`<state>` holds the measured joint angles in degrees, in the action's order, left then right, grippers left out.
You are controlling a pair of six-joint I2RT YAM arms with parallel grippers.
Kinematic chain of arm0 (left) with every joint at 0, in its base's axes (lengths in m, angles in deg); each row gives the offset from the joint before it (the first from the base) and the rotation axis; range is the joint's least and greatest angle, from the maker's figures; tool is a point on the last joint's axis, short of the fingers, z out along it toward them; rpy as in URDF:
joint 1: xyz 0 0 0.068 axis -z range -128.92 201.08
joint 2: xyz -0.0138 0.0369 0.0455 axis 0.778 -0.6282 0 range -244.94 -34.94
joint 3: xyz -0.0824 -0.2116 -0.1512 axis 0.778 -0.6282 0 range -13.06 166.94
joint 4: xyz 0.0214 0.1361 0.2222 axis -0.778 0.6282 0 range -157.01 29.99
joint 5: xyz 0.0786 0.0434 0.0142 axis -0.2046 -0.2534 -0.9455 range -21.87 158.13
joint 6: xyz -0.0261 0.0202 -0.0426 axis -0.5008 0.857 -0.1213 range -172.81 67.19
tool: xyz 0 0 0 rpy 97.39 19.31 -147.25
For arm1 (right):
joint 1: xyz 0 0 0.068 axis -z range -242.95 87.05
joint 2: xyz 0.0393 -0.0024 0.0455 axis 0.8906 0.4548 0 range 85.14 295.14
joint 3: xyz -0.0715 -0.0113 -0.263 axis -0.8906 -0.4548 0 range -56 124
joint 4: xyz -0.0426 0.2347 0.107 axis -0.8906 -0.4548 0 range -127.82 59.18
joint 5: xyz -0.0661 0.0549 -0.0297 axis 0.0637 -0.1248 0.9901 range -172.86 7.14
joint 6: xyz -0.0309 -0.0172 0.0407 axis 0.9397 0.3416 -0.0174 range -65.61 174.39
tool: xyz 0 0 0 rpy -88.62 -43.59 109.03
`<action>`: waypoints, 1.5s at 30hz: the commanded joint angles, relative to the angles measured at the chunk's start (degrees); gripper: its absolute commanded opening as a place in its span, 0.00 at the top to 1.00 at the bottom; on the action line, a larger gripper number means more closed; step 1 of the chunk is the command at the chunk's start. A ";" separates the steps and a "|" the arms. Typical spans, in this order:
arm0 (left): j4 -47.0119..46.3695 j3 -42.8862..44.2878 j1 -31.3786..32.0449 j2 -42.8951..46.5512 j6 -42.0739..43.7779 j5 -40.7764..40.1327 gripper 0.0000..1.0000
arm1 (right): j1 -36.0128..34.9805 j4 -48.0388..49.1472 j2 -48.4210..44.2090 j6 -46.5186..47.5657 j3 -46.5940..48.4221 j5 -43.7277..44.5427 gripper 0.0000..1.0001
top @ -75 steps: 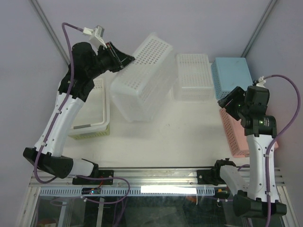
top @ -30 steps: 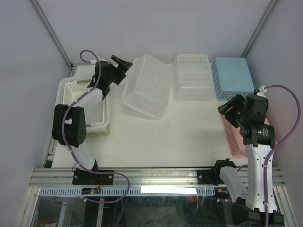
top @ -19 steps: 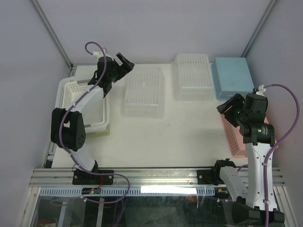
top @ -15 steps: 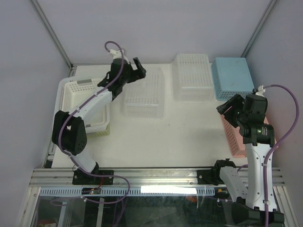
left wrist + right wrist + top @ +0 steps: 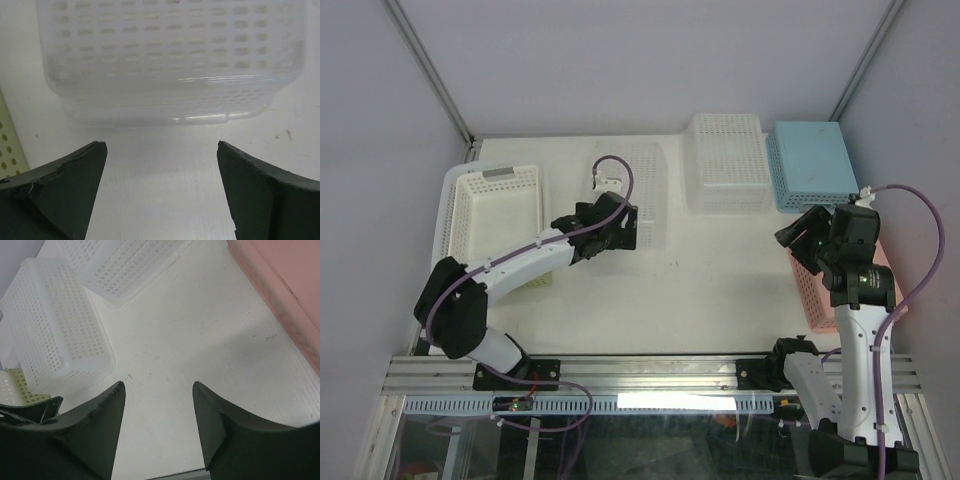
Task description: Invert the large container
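Hovering with left gripper (image 5: 161, 145) jaws spread wide and empty, facing the large container (image 5: 170, 60).
Pointing at the container's end wall, the container lying base-up with its flared rim down on the table (image 5: 165, 200), just ahead of the fingertips, centred between them and touching neither. Holding right gripper (image 5: 158, 385) jaws partly apart above bare table, clamping nothing; viewing the same container well ahead and to the left of those jaws, a smaller white basket (image 5: 125, 265) farther ahead, and a pink basket (image 5: 280, 290) off to their right.
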<state>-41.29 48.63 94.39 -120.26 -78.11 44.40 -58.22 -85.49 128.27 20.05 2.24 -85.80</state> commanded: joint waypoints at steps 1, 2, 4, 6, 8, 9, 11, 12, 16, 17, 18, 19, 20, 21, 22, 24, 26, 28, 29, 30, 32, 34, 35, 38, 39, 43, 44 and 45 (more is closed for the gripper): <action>2.98 1.05 -1.06 -4.12 -4.35 -7.35 0.03 | -0.09 2.87 0.47 0.55 0.82 -1.53 0.40; 2.46 1.73 -1.44 -5.76 -4.32 -7.28 0.02 | -0.08 2.87 0.27 0.44 0.78 -1.43 0.40; 0.68 4.12 -2.51 -9.86 -2.61 -5.73 0.02 | -0.07 2.87 -0.33 0.42 0.59 -1.14 0.40; -2.92 6.11 -3.11 -12.81 0.15 -4.00 0.01 | -0.07 2.32 -0.95 0.58 0.48 -0.60 0.40; -5.63 9.00 -3.66 -15.62 1.90 -2.51 0.01 | -0.12 1.48 -1.50 0.89 0.59 -0.05 0.40; -6.73 10.46 -3.96 -16.97 2.25 -2.41 0.01 | -0.08 0.98 -1.66 1.04 0.75 0.16 0.40; -6.83 14.63 -4.94 -20.18 2.22 -1.79 0.01 | -0.12 -0.12 -1.94 1.29 0.97 0.53 0.40; -6.82 16.37 -5.18 -21.51 2.19 -1.76 0.01 | -0.10 -0.44 -2.18 1.30 1.09 0.65 0.40; -7.34 22.35 -5.88 -26.04 3.22 -2.16 0.01 | -0.10 -0.62 -3.23 1.07 0.73 -0.09 0.40; -7.70 23.51 -6.05 -27.01 3.72 -2.17 0.01 | -0.08 -0.69 -3.43 0.96 0.44 -0.18 0.40; -8.03 24.61 -6.24 -28.09 4.31 -2.08 0.01 | -0.11 -0.68 -3.60 0.89 0.22 -0.33 0.40; -8.00 25.85 -6.49 -29.36 5.01 -1.97 0.01 | -0.10 -0.77 -3.73 0.84 0.06 -0.41 0.40; -7.97 26.91 -6.69 -30.19 5.82 -1.90 0.01 | -0.08 -0.91 -3.87 0.94 -0.08 -0.63 0.40; -7.97 27.93 -6.85 -30.77 6.33 -1.60 0.01 | -0.07 -1.01 -4.04 1.07 -0.20 -0.69 0.40; -8.06 28.65 -7.11 -31.20 6.73 -0.77 0.01 | -0.07 -1.00 -4.17 1.18 -0.38 -0.67 0.40; -8.22 30.24 -7.57 -31.88 7.55 0.18 0.01 | -0.08 -1.06 -4.37 1.34 -0.70 -0.74 0.40; -7.99 31.63 -7.58 -32.18 8.32 0.38 0.01 | -0.07 -0.96 -4.29 1.39 -1.05 -1.03 0.39; -7.05 32.32 -7.48 -31.06 8.98 1.71 0.01 | -0.13 -0.81 -4.16 1.39 -1.09 -1.26 0.40; -6.00 32.46 -7.27 -29.73 9.61 2.76 0.01 | -0.14 -0.86 -4.19 1.39 -1.14 -1.21 0.40; -4.44 32.77 -6.86 -28.04 10.03 2.96 0.01 | -0.09 -0.79 -4.24 1.39 -1.17 -1.07 0.40; -0.94 32.84 -5.93 -23.18 10.89 3.45 0.01 | -0.10 -0.43 -4.49 1.39 -1.48 -0.44 0.39; 2.57 32.70 -5.77 -16.64 11.20 5.63 0.01 | -0.07 0.50 -4.64 1.27 -2.65 0.06 0.39; 3.79 32.27 -5.76 -13.54 11.64 6.02 0.01 | -0.07 1.38 -4.64 1.11 -3.32 0.12 0.40; 7.48 31.68 -5.87 -4.67 13.25 3.40 0.01 | -0.08 4.00 -3.82 0.55 -4.97 -1.00 0.40; 9.01 31.70 -6.17 -2.34 13.50 1.61 0.01 | -0.10 4.75 -3.29 0.38 -5.32 -1.62 0.40; 18.58 33.69 -11.97 2.95 10.10 -3.15 0.01 | -0.10 6.77 -1.48 0.23 -5.55 -2.91 0.40; 21.75 34.41 -14.80 3.03 8.51 -3.88 0.01 | -0.09 7.04 -1.21 0.24 -5.43 -2.98 0.40; 25.48 34.83 -18.39 3.04 6.84 -5.24 0.01 | -0.09 7.31 -1.07 0.29 -5.48 -3.07 0.40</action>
<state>-28.92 81.94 84.91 -117.39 -67.49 45.47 -58.22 -83.48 126.48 20.24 -3.59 -87.00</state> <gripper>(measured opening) 0.990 0.602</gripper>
